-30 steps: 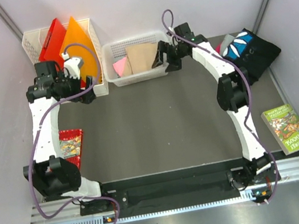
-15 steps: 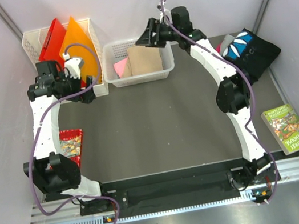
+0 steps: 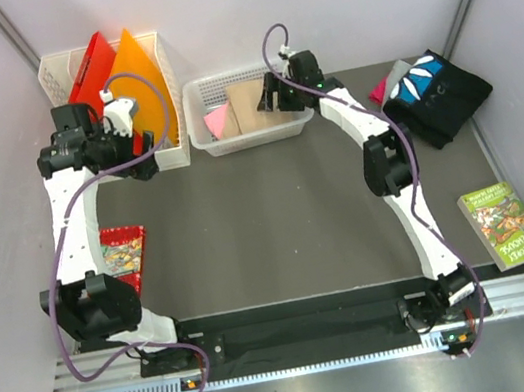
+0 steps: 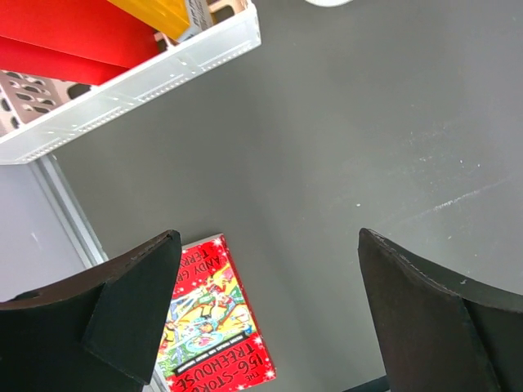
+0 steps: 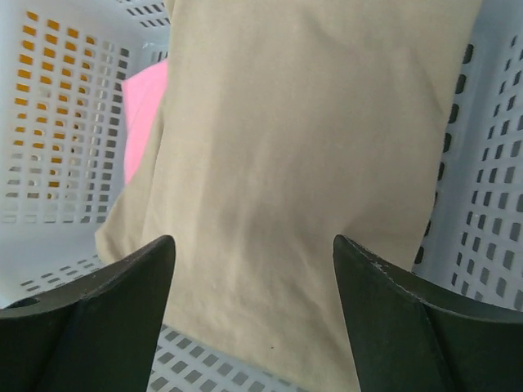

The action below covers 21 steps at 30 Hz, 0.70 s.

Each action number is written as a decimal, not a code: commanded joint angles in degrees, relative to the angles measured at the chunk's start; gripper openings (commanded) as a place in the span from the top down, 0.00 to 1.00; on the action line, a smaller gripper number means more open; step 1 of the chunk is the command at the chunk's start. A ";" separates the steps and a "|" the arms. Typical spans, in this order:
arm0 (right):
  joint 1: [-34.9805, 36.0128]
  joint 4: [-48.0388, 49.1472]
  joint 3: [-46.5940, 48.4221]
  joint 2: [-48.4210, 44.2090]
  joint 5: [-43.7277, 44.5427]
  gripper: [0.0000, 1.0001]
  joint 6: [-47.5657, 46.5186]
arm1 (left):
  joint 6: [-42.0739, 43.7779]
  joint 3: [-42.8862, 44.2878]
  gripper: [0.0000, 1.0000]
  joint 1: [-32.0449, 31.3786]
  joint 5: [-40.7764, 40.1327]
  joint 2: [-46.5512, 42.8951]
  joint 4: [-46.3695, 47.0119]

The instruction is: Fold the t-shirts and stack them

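Red book (image 4: 214, 327) cover: "ANDY", "TREEHOUSE". Green book (image 3: 506, 225) print too small.

Right wrist view: the tan t-shirt (image 5: 302, 163) runs past the top edge, and its lower corner disappears behind a finger of the right end effector (image 5: 252, 241). Both fingers are cropped by the bottom edge. The pink t-shirt (image 5: 143, 114) shows one corner only; the remainder lies under the tan t-shirt.

Left wrist view: a finger of the left end effector (image 4: 268, 237) covers the left side of the red book (image 4: 216, 327). The red folder (image 4: 73, 33) and orange folder (image 4: 155, 10) are cropped at the top edge.

Top view: the grey t-shirt (image 3: 400, 70) and magenta t-shirt (image 3: 381, 91) show only as edges beside the black t-shirt (image 3: 444, 103).
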 commanded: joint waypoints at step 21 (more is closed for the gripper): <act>6.76 -13.79 -4.22 -10.98 19.22 0.16 -13.50 | -2.45 3.49 0.07 2.03 0.95 2.85 3.04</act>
